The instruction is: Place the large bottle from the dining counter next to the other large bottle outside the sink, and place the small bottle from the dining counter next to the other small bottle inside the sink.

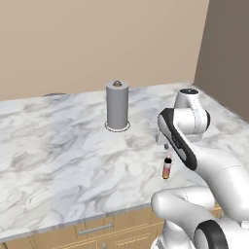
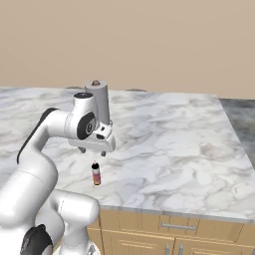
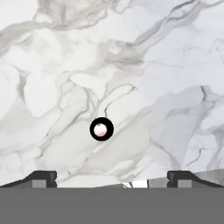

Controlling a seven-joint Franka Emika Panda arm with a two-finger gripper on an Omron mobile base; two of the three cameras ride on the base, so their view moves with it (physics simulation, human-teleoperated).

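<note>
Tool (image 2: 94, 151) is spread wide and empty, hanging pretty much straight above our small bottle (image 2: 96, 174), which stands upright on the table (image 2: 174, 149), so we'd drop straight down.

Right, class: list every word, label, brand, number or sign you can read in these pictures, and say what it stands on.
None can be read.
The small bottle: no label legible, too small.
The grey cylinder: plain.
The dining counter: marble veining, no writing.

Base views flank the dining counter (image 1: 58, 160) (hand view overhead).
</note>
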